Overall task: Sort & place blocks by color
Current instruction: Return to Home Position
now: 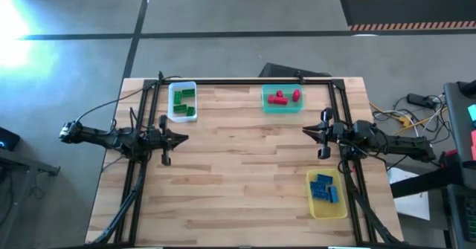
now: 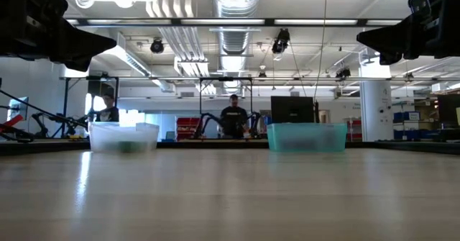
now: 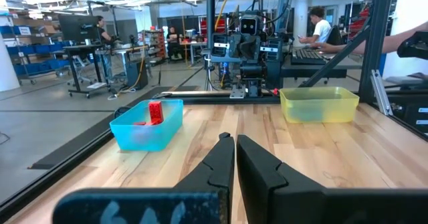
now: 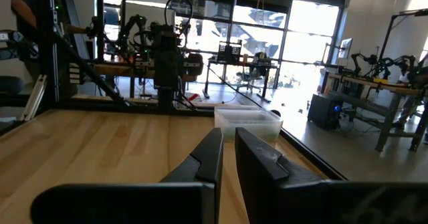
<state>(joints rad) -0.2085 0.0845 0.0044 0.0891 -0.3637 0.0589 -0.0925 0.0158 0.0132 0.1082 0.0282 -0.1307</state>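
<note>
Near right, the blue blocks (image 1: pixel 323 187) lie in the yellow bin (image 1: pixel 329 211). Midway over the table (image 1: pixel 238 182), the left gripper (image 1: pixel 185 137) and right gripper (image 1: pixel 303 131) face each other, well apart — each pinched almost closed, holding nothing. Far left, green blocks (image 1: pixel 184 95) sit in the clear bin (image 1: pixel 172 105); farther right — red blocks (image 1: pixel 280 97) in the teal bin (image 1: pixel 282 108).

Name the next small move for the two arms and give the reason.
Probably just settle both arms where they hover and stop. Green blocks lie in the clear bin, red blocks in the teal bin, blue blocks in the yellow bin; none shows on the table. The left end effector and right end effector are shut, empty.
</note>
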